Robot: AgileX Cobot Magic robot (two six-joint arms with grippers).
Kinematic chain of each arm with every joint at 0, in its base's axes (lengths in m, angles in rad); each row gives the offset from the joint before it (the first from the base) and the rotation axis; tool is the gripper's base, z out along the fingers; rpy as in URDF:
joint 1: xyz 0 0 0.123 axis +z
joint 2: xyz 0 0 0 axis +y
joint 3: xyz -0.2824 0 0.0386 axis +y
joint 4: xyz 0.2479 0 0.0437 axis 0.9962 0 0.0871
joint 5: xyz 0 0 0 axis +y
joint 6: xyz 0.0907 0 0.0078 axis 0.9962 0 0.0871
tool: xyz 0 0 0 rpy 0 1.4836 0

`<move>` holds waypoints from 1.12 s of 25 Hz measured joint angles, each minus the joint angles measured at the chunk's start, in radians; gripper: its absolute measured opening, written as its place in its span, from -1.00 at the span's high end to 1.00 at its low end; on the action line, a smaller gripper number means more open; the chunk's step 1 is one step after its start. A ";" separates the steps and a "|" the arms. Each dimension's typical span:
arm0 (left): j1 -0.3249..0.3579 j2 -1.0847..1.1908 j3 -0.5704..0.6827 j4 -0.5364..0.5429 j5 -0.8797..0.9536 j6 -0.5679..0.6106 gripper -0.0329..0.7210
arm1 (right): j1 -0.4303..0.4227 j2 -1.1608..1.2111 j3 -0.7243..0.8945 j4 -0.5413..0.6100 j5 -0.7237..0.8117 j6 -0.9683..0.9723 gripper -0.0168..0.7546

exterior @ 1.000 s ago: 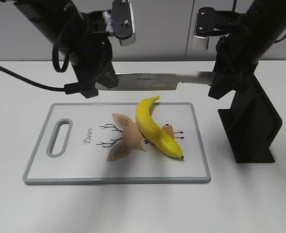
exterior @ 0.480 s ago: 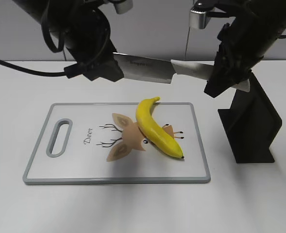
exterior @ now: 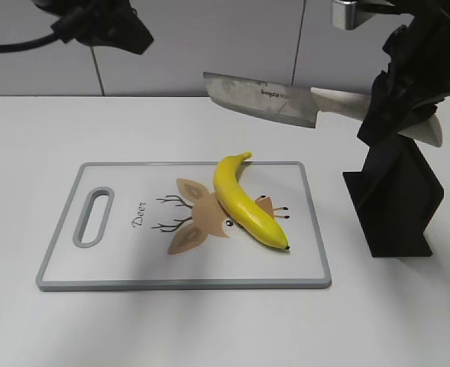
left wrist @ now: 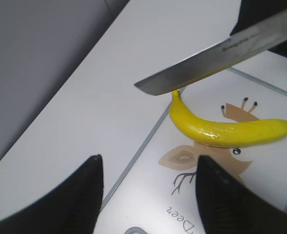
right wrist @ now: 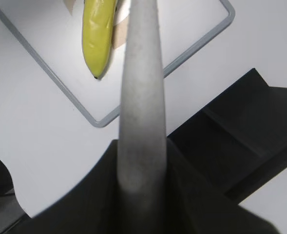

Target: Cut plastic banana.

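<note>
The yellow plastic banana (exterior: 247, 205) lies whole on the white cutting board (exterior: 118, 260), over its deer picture; it also shows in the left wrist view (left wrist: 221, 130) and the right wrist view (right wrist: 98, 36). My right gripper (exterior: 389, 115) is shut on the pale handle (right wrist: 141, 97) of a knife (exterior: 259, 96), whose blade hangs in the air above the board's far edge, pointing left. My left gripper (left wrist: 148, 192) is open and empty, high over the board's left part, and its fingers show at the top left of the exterior view.
A black knife block (exterior: 396, 195) stands on the table right of the board, below the right gripper. A black cable (exterior: 18, 47) runs from the left arm. The board has a slot handle (exterior: 93, 217) at its left end.
My left gripper has let go of the knife blade and risen up and left. My right gripper has lifted the knife and drawn it to the right.
</note>
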 joint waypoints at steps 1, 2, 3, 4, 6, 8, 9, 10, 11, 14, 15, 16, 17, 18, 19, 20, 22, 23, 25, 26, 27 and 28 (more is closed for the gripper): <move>0.015 -0.010 0.000 0.000 0.001 -0.025 -0.63 | 0.000 -0.021 0.015 -0.004 -0.010 0.024 0.50; 0.028 -0.018 0.000 0.003 0.002 -0.052 -0.63 | 0.000 -0.040 0.029 -0.012 -0.019 0.047 0.50; 0.043 -0.027 0.000 0.011 0.002 -0.078 -0.63 | 0.000 -0.064 0.042 -0.021 -0.023 0.080 0.50; 0.056 -0.036 0.000 0.029 0.002 -0.116 -0.63 | 0.000 -0.087 0.054 -0.038 -0.030 0.117 0.50; 0.075 -0.049 0.000 0.096 0.007 -0.206 -0.63 | 0.000 -0.125 0.071 -0.085 -0.037 0.195 0.50; 0.091 -0.061 0.000 0.172 0.027 -0.295 -0.63 | -0.009 -0.164 0.088 -0.130 -0.038 0.283 0.50; 0.099 -0.066 0.000 0.202 0.049 -0.323 -0.63 | -0.015 -0.179 0.099 -0.145 -0.038 0.320 0.50; 0.105 -0.069 0.000 0.220 0.074 -0.344 -0.63 | -0.023 -0.197 0.111 -0.155 -0.038 0.369 0.50; 0.112 -0.073 0.000 0.229 0.095 -0.366 -0.63 | -0.032 -0.216 0.126 -0.168 -0.038 0.414 0.50; 0.140 -0.076 0.000 0.248 0.157 -0.442 -0.63 | -0.070 -0.277 0.182 -0.192 -0.040 0.503 0.50; 0.148 -0.079 0.000 0.251 0.180 -0.472 -0.63 | -0.085 -0.299 0.201 -0.195 -0.040 0.524 0.50; 0.157 -0.085 0.004 0.254 0.198 -0.503 -0.63 | -0.098 -0.317 0.225 -0.196 -0.041 0.541 0.50; 0.170 -0.100 0.018 0.258 0.209 -0.532 -0.63 | -0.115 -0.337 0.249 -0.196 -0.042 0.561 0.50; 0.178 -0.115 0.033 0.261 0.212 -0.551 -0.63 | -0.129 -0.355 0.273 -0.200 -0.048 0.584 0.50; 0.185 -0.137 0.052 0.267 0.212 -0.571 -0.62 | -0.139 -0.372 0.293 -0.203 -0.058 0.597 0.50; 0.189 -0.162 0.080 0.280 0.211 -0.590 -0.61 | -0.145 -0.385 0.315 -0.207 -0.070 0.617 0.50; 0.190 -0.212 0.140 0.318 0.206 -0.633 -0.56 | -0.149 -0.404 0.350 -0.212 -0.091 0.661 0.50; 0.190 -0.236 0.179 0.342 0.201 -0.658 -0.55 | -0.149 -0.409 0.369 -0.212 -0.105 0.676 0.50; 0.190 -0.300 0.260 0.384 0.186 -0.700 -0.53 | -0.142 -0.416 0.405 -0.209 -0.128 0.703 0.50; 0.190 -0.325 0.294 0.399 0.180 -0.715 -0.53 | -0.136 -0.421 0.420 -0.210 -0.142 0.717 0.50; 0.190 -0.352 0.333 0.415 0.168 -0.730 -0.52 | -0.129 -0.424 0.437 -0.212 -0.154 0.736 0.50; 0.190 -0.385 0.371 0.423 0.157 -0.741 -0.51 | -0.124 -0.426 0.452 -0.213 -0.167 0.750 0.50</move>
